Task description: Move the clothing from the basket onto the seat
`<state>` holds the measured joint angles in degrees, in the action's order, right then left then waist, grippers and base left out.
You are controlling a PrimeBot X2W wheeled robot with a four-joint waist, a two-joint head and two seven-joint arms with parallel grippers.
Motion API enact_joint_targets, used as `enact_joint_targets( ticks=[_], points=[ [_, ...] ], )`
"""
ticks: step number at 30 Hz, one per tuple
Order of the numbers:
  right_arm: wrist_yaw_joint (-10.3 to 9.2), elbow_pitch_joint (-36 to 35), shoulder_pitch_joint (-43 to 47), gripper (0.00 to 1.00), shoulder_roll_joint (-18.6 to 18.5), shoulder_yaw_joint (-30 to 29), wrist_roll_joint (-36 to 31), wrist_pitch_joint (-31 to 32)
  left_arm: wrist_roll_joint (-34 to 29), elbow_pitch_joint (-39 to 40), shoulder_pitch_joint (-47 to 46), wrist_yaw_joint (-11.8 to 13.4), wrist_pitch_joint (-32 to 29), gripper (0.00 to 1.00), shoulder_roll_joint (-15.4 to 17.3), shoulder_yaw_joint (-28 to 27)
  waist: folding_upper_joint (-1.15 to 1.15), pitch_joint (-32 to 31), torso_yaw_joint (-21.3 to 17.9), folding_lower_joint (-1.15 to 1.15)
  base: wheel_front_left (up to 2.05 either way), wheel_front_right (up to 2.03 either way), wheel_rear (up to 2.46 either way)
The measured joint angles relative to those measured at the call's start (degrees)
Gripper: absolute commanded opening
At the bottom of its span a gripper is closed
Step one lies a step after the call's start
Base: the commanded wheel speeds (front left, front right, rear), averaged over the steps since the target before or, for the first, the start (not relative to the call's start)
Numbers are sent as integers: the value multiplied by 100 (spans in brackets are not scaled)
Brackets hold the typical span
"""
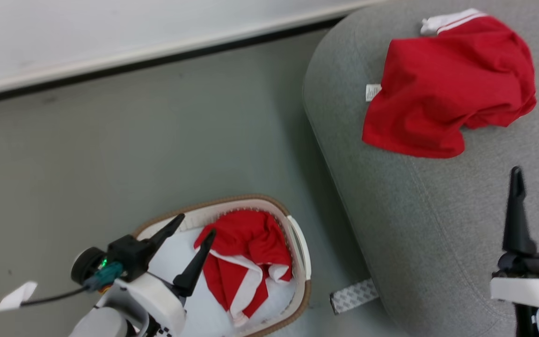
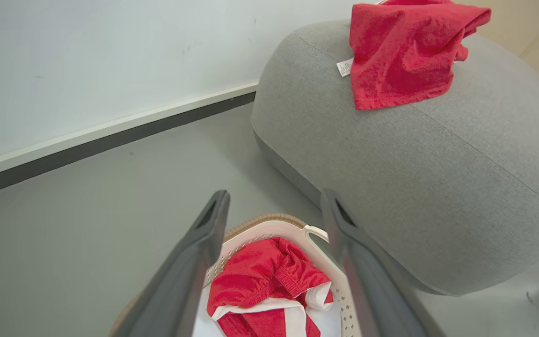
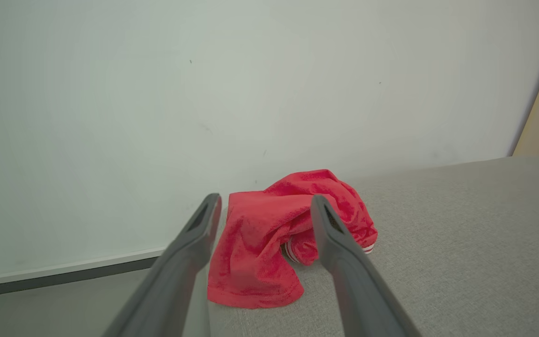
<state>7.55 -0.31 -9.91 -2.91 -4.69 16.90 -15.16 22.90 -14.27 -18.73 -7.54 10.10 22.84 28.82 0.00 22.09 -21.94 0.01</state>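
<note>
Step in hand: I judge it to be picking up the second garment, since one piece lies on the seat and one is left in the basket.
Left pincer (image 1: 198, 223): it hangs over the basket (image 1: 232, 199), fingers spread wide, nothing between them.
Right pincer (image 1: 537, 171): it is above the seat (image 1: 414, 224), fingers apart and empty.
Garment to take (image 1: 246, 248): red with white panels, crumpled in the half of the basket nearer the seat.
Garment on the seat (image 1: 447, 84): rumpled on top of the cushion, its small white label (image 1: 373, 91) showing at the edge.
Doing it well: I should come down on the highest red fold and close on a thick bunch rather than one layer. My fingers should stay off the perforated wall and brown rim. I should lift straight up until the hanging cloth clears the rim.
Risk: a trailing hem could catch the rim and drag or tip the light basket.
Floor (image 1: 110, 164): smooth grey. The basket stands on it just beside the seat, with a strip of patterned tape (image 1: 353, 296) at the seat's base.
Room: a pale wall (image 1: 110, 32) with a dark baseboard runs behind.
</note>
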Motion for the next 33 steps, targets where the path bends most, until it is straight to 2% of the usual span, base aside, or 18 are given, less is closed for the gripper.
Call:
enact_joint_targets(
  ticks=[13, 26, 33],
  points=[
    [0, -543, -779, 100, 1, -205, 445, 0, 32, -1003, -1311, 0, -417, 100, 689, 1404, 0, 1364, -119, 1, 0, 0, 0],
    [1, -927, -1011, 100, 1, 7, 717, 0, -211, -1989, -2390, 0, -569, 100, 832, 2150, 0, 2227, -492, 0, 0, 0, 0],
    [0, -1077, -987, 100, 2, 108, 812, 0, -712, -2416, -2905, 62, -798, 100, 871, 2477, 0, 2486, -692, 0, 0, 0, 0]
  ],
)
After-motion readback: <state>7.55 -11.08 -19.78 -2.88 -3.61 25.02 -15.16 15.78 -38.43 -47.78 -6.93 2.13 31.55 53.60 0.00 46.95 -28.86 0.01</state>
